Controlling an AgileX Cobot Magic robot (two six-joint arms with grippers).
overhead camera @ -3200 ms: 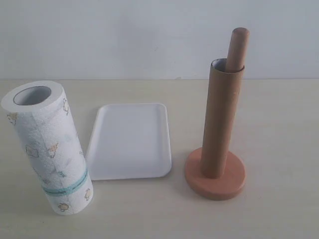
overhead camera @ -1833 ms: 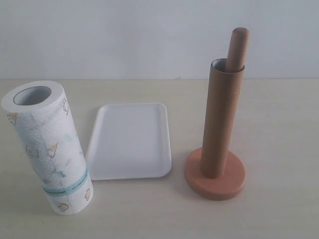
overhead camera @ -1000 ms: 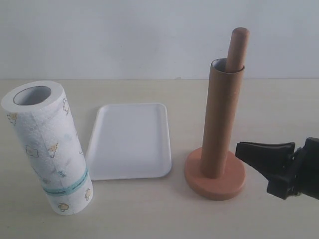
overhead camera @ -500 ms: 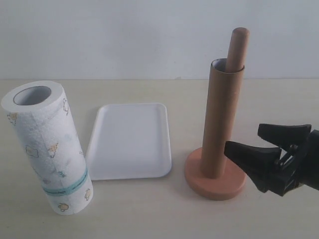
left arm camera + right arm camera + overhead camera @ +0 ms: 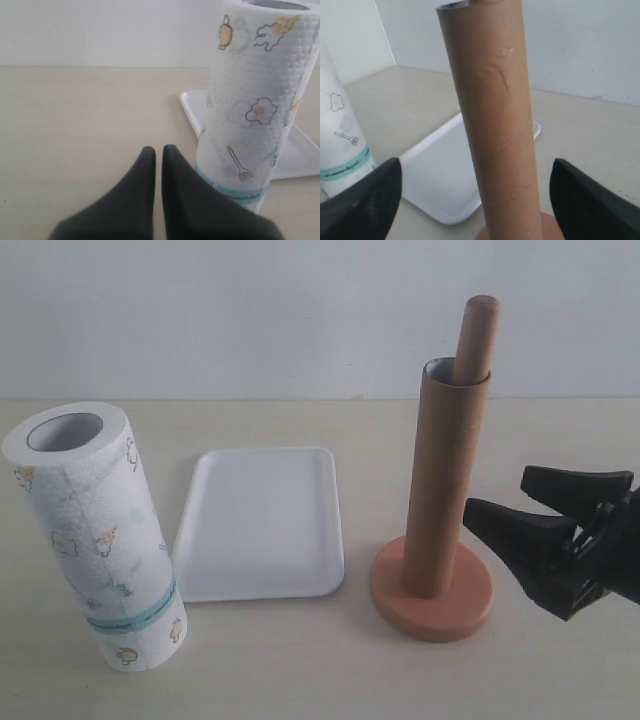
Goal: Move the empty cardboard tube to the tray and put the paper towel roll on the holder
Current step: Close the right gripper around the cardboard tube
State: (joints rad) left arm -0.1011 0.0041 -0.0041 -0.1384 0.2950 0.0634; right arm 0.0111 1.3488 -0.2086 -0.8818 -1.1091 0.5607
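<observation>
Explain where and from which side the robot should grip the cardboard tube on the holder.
Grip the cardboard tube at mid-height, coming sideways from the exterior view's right, where the open right gripper faces it. It stands upright, slim and round, sleeved over the pole of the holder, so a side pinch and straight lift probably suit.

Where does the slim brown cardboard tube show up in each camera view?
Exterior view: the brown cardboard tube stands upright over the reddish wooden holder's pole, right of the flat white tray.
Left wrist view: not in it.
Right wrist view: upright between the right tool's open fingers.
Shared landmark: the white tray, seen in all three.
</observation>
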